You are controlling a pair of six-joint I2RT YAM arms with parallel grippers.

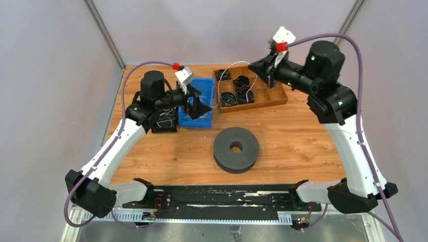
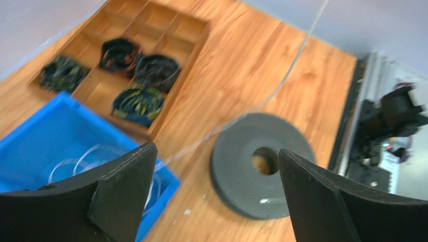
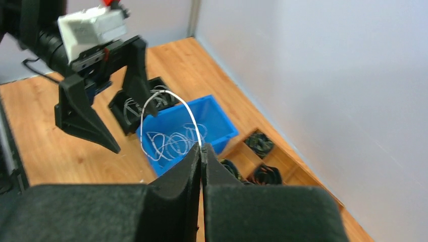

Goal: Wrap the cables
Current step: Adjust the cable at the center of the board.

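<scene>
- Top camera: high behind the arms, looks down on the whole table (image 1: 303, 136).
- Left wrist camera: close over the blue bin (image 2: 30, 146), faces the right edge.
- Right wrist camera: over the far right corner, faces the left gripper (image 3: 134, 131).
- All three see the blue bin and wooden tray (image 2: 191, 53).

Blk/wht arms (image 1: 121, 138), purple hoses (image 1: 313, 35), red plugs (image 1: 176, 66), blk end effectors (image 2: 217, 148) (image 3: 202, 151).

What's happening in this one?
The right gripper is shut on a thin white cable, holding its end up over the tray. The strand arcs down into the blue bin, where more loops lie. The left gripper hangs over that bin, jaws wide open, holding nothing.
</scene>
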